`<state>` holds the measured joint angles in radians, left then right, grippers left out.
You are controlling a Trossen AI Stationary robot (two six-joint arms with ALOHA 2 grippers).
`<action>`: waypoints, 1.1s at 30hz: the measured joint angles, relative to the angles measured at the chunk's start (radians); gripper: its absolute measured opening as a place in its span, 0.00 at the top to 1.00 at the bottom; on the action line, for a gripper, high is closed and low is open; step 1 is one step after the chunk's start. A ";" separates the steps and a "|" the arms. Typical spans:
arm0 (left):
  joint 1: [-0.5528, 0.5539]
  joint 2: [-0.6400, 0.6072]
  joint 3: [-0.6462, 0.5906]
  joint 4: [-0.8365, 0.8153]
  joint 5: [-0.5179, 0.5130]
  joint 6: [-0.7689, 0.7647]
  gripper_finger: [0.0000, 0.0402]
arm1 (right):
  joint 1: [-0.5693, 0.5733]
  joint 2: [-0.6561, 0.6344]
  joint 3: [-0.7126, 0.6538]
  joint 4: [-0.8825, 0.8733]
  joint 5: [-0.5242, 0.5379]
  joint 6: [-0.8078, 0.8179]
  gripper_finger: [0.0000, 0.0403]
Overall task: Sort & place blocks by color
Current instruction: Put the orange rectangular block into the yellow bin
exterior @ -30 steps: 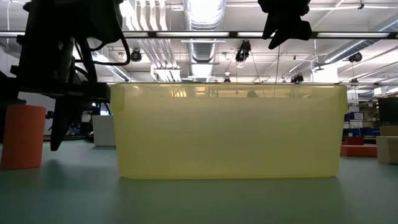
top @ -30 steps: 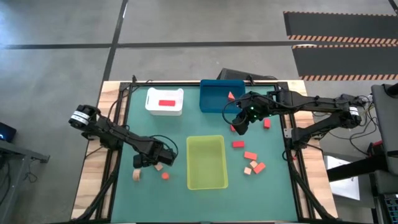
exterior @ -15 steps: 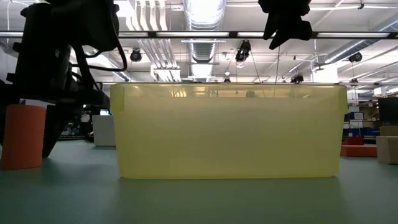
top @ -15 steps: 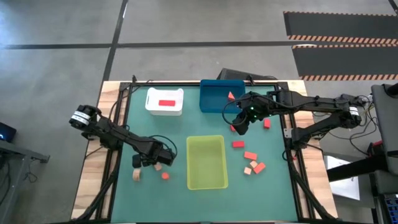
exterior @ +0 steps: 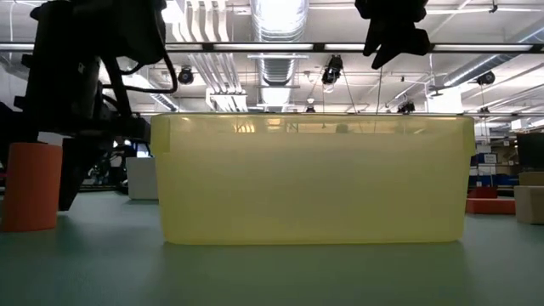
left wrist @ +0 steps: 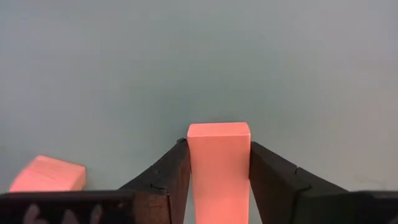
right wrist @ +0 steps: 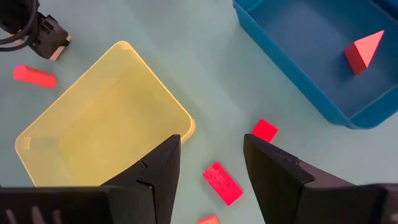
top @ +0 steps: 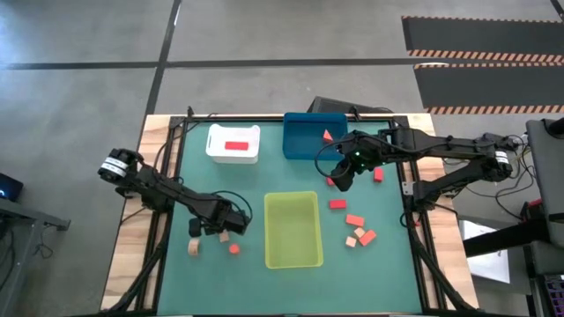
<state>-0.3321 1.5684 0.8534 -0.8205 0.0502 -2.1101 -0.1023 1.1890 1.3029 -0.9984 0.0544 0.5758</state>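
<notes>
While your left gripper (left wrist: 219, 180) has its fingers pressed against both sides of a pale tan block (left wrist: 219, 163) left of the yellow-green bin (top: 292, 231), the pick looks nearly complete; next, lift it clear. Your right gripper (right wrist: 211, 165) hovers with jaws apart near the blue bin (top: 308, 136). Count three bins and roughly ten blocks.

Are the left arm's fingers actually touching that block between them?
Touching. In the left wrist view, both dark fingers press flush against the sides of the pale coral block, with no gap on either side.
</notes>
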 joint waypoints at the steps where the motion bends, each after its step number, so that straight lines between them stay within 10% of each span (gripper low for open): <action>1: 0.000 0.000 0.007 -0.001 0.000 0.002 0.69 | 0.000 -0.001 0.000 0.000 0.000 0.000 0.59; 17: 0.003 -0.066 0.300 -0.229 0.003 0.219 0.69 | 0.000 -0.049 0.000 -0.014 -0.001 0.017 0.59; 33: 0.006 -0.003 0.728 -0.305 -0.012 0.786 0.68 | 0.029 -0.190 0.000 -0.112 -0.010 0.123 0.59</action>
<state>-0.3262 1.5657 1.5813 -1.1258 0.0384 -1.3240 -0.0732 0.9987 1.3029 -1.1103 0.0448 0.6992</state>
